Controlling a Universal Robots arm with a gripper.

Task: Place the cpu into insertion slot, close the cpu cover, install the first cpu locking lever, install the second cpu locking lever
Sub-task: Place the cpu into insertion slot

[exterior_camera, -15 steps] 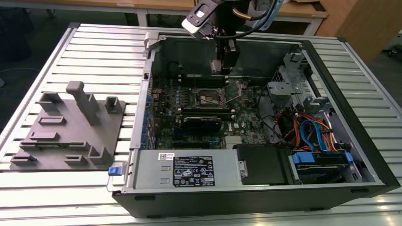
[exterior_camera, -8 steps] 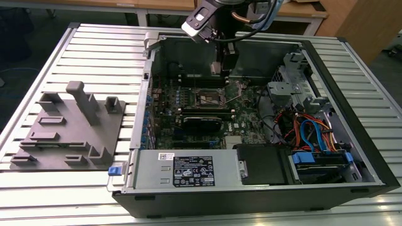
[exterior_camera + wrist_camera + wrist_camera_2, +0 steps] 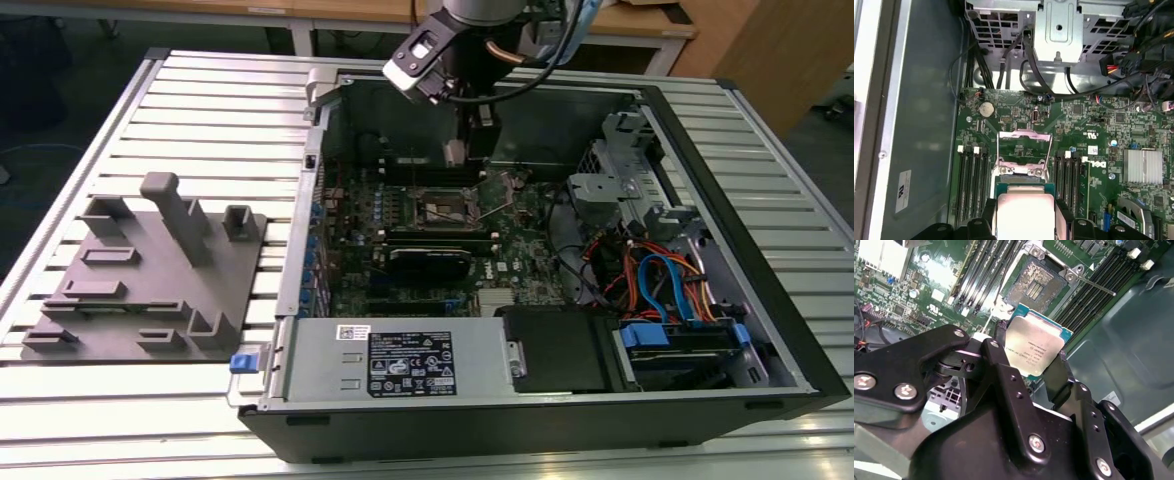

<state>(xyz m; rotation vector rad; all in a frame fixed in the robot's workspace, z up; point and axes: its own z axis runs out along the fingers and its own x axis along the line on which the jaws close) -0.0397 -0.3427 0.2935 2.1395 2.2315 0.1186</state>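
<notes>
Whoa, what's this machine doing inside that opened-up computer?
A robot arm's gripper is holding the cpu by its edges, above the green motherboard inside the open computer case. The insertion slot lies close by with nothing in it, and the cpu cover is flipped up. The chip has not yet been set into its slot.

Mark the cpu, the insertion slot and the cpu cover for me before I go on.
cpu (image 3: 1036, 347): second wrist view, middle of its silver metal top.
insertion slot (image 3: 1036, 284): second wrist view, dark contact field inside the rim.
cpu cover (image 3: 1024, 134): first wrist view, crossbar of the raised silver frame.
</notes>
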